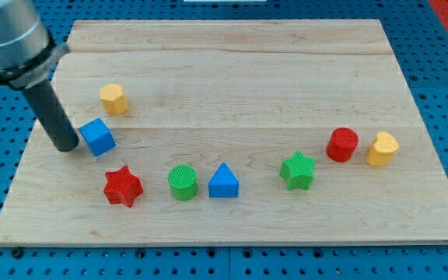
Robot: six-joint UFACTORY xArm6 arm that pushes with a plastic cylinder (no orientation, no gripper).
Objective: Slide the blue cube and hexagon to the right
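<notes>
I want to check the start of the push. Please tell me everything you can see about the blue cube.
The blue cube is a small solid block, plain blue with a matte look, possibly painted wood or plastic. It sits flat on the wooden board, turned a little so one corner faces the view's bottom. It lies at the view's left, just below the yellow hexagon and above the red star, apart from both. My tip stands at its left side, touching it or nearly so.

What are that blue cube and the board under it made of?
The blue cube looks like matte plastic, possibly 3D-printed: its colour is flat and even, and the neighbouring blocks show fine ridges. The board looks like pale unpainted wood, with visible grain and plank seams. My tip sits just to the view's left of the cube.
</notes>
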